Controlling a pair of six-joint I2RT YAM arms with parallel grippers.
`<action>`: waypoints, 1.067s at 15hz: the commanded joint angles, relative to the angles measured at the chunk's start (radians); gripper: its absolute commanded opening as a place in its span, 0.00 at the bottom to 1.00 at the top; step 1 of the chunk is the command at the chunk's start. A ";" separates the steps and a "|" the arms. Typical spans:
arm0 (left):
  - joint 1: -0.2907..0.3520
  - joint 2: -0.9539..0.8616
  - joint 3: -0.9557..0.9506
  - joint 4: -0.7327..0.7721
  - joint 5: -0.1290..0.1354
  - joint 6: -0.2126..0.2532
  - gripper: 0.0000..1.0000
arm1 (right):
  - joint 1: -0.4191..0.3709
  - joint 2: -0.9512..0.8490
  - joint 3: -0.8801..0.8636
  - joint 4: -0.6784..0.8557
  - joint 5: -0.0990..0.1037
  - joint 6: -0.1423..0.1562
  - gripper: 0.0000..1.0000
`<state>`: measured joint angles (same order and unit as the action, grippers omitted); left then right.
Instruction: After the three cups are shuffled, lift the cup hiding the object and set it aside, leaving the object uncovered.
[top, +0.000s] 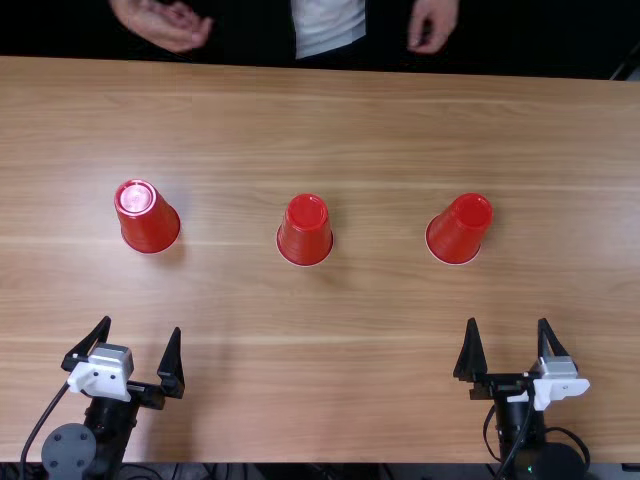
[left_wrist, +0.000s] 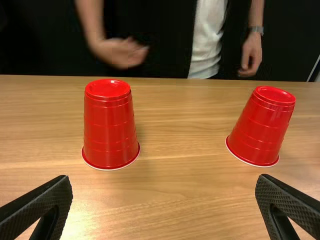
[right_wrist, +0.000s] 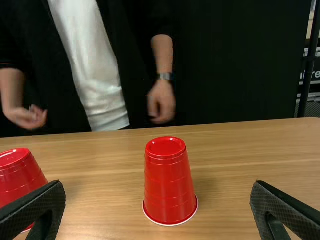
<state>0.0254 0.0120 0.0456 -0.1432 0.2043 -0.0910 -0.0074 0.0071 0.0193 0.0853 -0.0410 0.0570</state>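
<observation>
Red upturned left cup (top: 148, 217), middle cup (top: 305, 231) and right cup (top: 460, 230) line mid-frame while the left gripper (top: 141, 326) and right gripper (top: 506, 323) sit spread apart at the lower corners, so the lift looks unstarted and the next move calls for closing on whichever cup hides the object.

The left hand (top: 141, 326) and right hand (top: 506, 322) have tapered black fingers (top: 172, 352), white wrist blocks (top: 100, 368) and black cables (top: 45, 415).
</observation>
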 joint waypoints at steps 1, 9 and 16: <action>-0.010 -0.012 -0.043 -0.070 0.033 0.004 1.00 | -0.008 -0.007 -0.007 0.004 -0.003 -0.002 1.00; -0.002 -0.012 -0.038 -0.059 -0.046 -0.007 1.00 | -0.013 -0.007 0.001 0.024 0.021 -0.005 1.00; 0.027 0.194 0.370 -0.087 -0.129 -0.010 1.00 | -0.083 0.220 0.309 0.020 0.067 -0.044 1.00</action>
<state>0.0418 0.1837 0.3492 -0.2436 0.0837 -0.0944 -0.0814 0.2123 0.2852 0.1001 0.0120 0.0216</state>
